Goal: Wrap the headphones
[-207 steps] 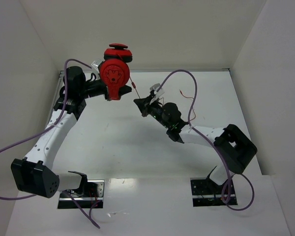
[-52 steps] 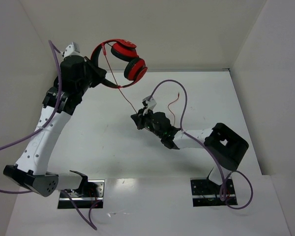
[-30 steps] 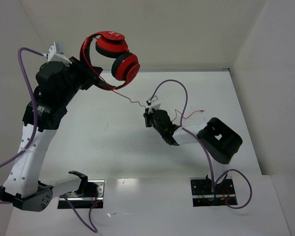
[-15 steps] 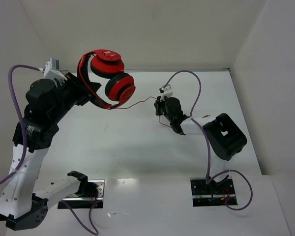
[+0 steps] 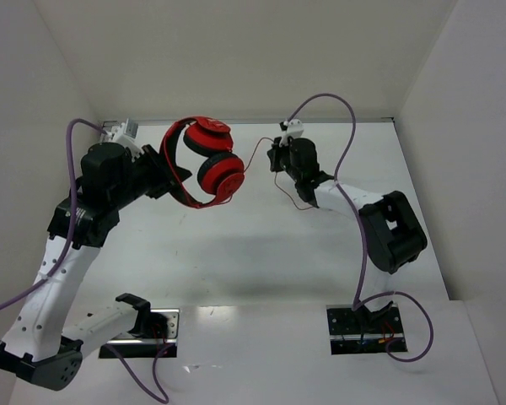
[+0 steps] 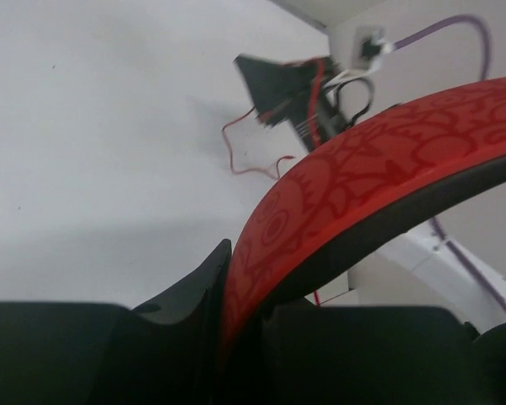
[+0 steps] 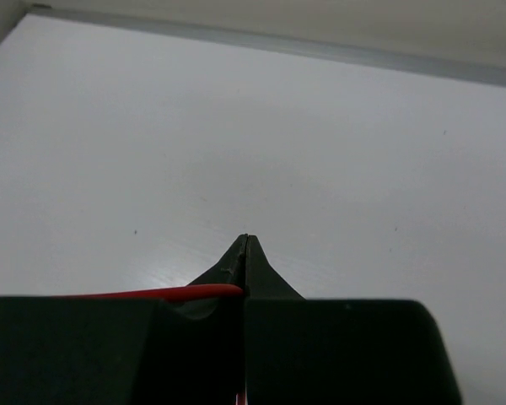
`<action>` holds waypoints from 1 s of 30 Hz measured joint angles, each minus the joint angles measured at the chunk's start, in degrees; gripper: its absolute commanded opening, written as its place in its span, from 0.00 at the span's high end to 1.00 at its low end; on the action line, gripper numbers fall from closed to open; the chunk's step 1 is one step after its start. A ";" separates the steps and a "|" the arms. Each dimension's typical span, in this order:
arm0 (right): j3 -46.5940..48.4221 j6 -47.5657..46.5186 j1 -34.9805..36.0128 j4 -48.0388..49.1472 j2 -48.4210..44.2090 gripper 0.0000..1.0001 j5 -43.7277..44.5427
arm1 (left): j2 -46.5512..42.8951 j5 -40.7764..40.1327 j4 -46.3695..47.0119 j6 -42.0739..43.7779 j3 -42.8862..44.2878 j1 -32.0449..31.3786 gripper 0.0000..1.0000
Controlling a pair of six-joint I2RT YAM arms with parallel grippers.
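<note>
White counter (image 5: 236,253) fills the lower part of the top view. Above it, upper left of centre, hang the headphones (image 5: 209,160): red, with two round cups close together, black padding inside the band, and darker red doodles over the band's outside. The left jaws are clenched on that band. The thin red cord (image 7: 135,294) runs rightward to the right jaws, which are pinched tight on it.

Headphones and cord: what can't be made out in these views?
- Right wrist: the cord runs off the left edge, behind the body of the right tool.
- Left wrist: the headphones hide the right-hand tip of the left tool; the cups are cut off.
- Top view: the cord is too thin to trace to its plug.
</note>
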 measured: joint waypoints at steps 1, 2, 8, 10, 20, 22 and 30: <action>1.68 -0.07 -0.37 -0.92 -0.02 1.00 0.07 | -0.28 0.11 -0.15 0.00 -1.11 0.00 1.00; 2.84 -0.15 -0.61 -1.22 -0.13 1.00 0.39 | -0.39 0.70 -0.26 0.26 -1.97 0.00 1.00; 3.61 -1.14 -1.51 -4.92 -0.20 1.00 1.79 | 0.66 8.26 0.26 5.44 -3.69 0.04 1.00; 4.83 -2.08 -1.97 -7.04 0.15 1.00 1.55 | 1.68 11.56 0.09 8.74 -4.15 0.04 1.00; 18.05 -5.99 -2.27 -13.22 1.92 1.00 4.76 | 7.82 9.44 -8.92 24.37 -5.68 0.04 1.00; 21.51 -6.58 -2.27 -14.64 2.51 1.00 5.16 | 8.31 8.74 -10.12 26.71 -6.14 0.04 1.00; 33.18 -7.82 -2.27 -19.91 4.70 1.00 3.04 | 14.16 -0.81 -14.64 34.14 -6.51 -2.47 1.00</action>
